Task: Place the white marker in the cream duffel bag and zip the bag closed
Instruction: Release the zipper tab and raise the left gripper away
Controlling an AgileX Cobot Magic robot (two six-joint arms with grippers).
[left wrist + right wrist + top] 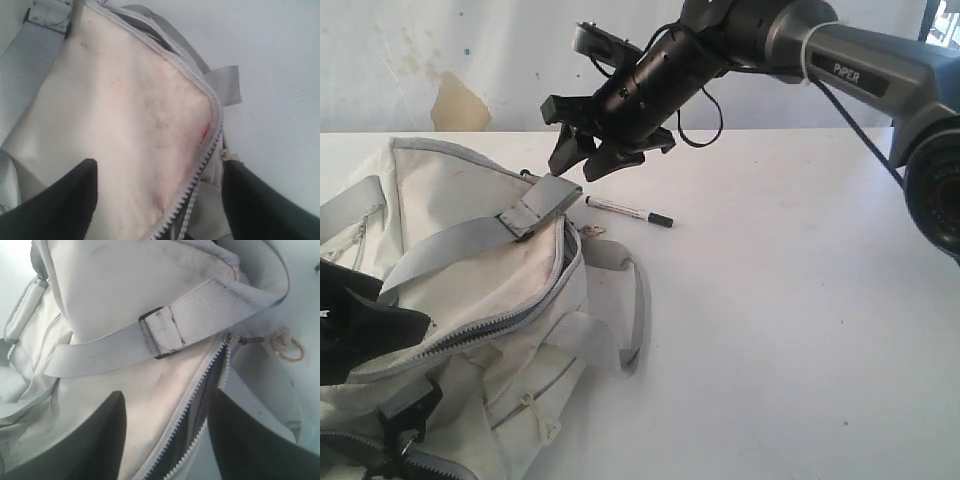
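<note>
The cream duffel bag (470,270) lies at the left of the white table (790,330), its grey zipper (490,325) partly undone with dark lining in the gap. Beside the bag's far end, the white marker (628,211) with its black cap rests flat on the table. My right gripper (582,168) hangs open just above the bag's grey strap (545,200), with the marker a little to its right. In the right wrist view its fingers (95,440) straddle the zipper (200,405) without holding it. My left gripper (160,170) is open over the bag's near end, with zipper teeth (200,170) between its fingers.
A grey carry handle (635,300) loops from the bag onto the table. A zipper pull with a small ring (290,349) lies at the bag's end near the marker. A pale wall (420,60) bounds the table behind.
</note>
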